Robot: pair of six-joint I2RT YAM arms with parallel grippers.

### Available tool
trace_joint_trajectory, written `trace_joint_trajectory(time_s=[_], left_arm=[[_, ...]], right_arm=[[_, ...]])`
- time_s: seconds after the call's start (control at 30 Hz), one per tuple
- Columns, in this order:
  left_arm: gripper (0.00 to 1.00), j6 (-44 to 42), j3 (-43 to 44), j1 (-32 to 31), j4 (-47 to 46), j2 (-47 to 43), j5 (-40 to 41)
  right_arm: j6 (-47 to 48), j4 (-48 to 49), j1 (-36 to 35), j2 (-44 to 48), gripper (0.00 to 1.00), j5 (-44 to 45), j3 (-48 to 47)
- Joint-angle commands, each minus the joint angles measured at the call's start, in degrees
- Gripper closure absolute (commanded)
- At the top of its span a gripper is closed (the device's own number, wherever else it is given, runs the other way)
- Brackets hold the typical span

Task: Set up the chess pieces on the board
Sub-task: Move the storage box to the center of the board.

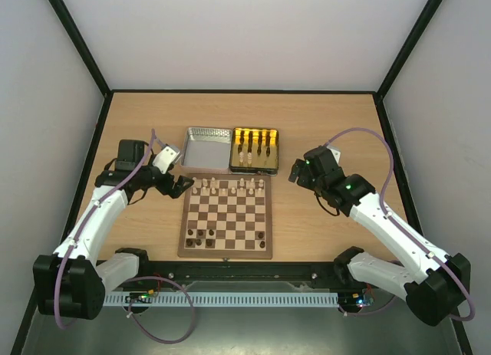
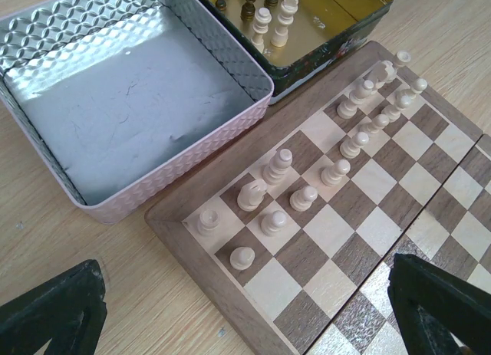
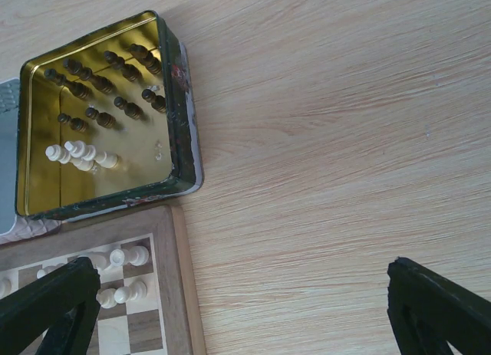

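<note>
Plainly, both tools are idle: the left gripper [image 1: 181, 183] hangs just off the far left corner of the chessboard [image 1: 227, 251] with its jaws spread as wide as they go and nothing between them, and the right gripper [image 1: 296, 172] hovers over bare table [image 1: 330, 125] off the board's far right corner, equally wide and equally empty. The chessboard lies flat in the middle of the table, close in front of the arm bases. Along its two far rows stand the pale pieces [image 2: 277, 165], upright, though the rows look uneven and I cannot tell whether every square is filled. A handful of dark pieces [image 1: 201, 235] stand in the near left corner, across the two nearest rows. Just beyond the board's far edge sit two containers side by side: on the left a silver lid [image 2: 130, 110], turned hollow side up, its corner right at the board's rim; on the right a gold-lined tin [image 3: 184, 117]. Inside the tin, dark chessmen [image 3: 107, 87] stand in rows, and two cream chessmen [image 3: 77, 156] stand together near one wall.
</note>
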State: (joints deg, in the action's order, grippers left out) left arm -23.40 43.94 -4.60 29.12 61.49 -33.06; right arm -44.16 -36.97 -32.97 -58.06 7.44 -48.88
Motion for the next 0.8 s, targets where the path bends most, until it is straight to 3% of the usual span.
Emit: trace_joint_trajectory(time_s=[0.0, 0.47, 0.77], left_arm=[[0.0, -0.68, -0.54, -0.06, 0.83, -0.68, -1.63], [0.0, -0.68, -0.69, -0.01, 0.71, -0.96, -1.64], [0.0, -0.6, -0.55, -0.06, 0.67, -0.67, -1.53]], right_arm=[[-0.11, 0.4, -0.08, 0.5, 0.02, 0.47, 0.85], [0.67, 0.81, -0.08, 1.11, 0.02, 0.51, 0.35], [2.51, 0.9, -0.08, 3.93, 0.02, 7.35, -3.14]])
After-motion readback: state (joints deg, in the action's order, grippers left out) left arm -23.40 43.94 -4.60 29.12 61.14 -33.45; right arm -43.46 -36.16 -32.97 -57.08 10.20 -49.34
